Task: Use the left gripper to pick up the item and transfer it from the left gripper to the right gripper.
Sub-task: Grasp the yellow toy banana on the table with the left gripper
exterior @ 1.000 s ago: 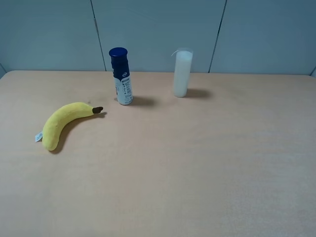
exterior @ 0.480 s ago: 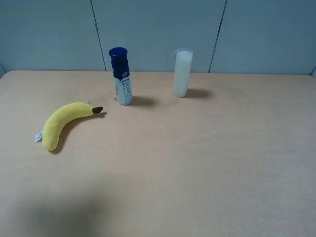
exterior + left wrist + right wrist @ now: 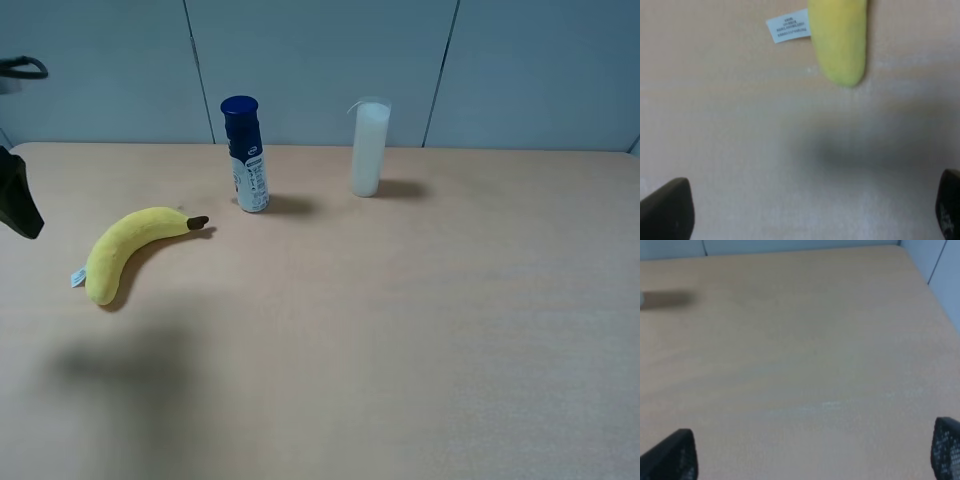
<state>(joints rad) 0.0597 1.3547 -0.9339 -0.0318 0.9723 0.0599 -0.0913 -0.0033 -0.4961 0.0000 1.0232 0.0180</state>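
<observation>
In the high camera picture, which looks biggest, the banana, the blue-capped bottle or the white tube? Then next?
1. banana
2. blue-capped bottle
3. white tube, nearly the bottle's size and farther back, so those two are unsure

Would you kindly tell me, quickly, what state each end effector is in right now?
Left end effector: open, holding nothing; the plush banana lies apart from it.
Right end effector: open, holding nothing.

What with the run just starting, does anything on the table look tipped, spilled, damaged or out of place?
Nothing stands out. The plush banana lies flat on the table, its white tag showing. The blue-capped bottle and the white cylinder stand upright, apart, with no spill visible.
</observation>
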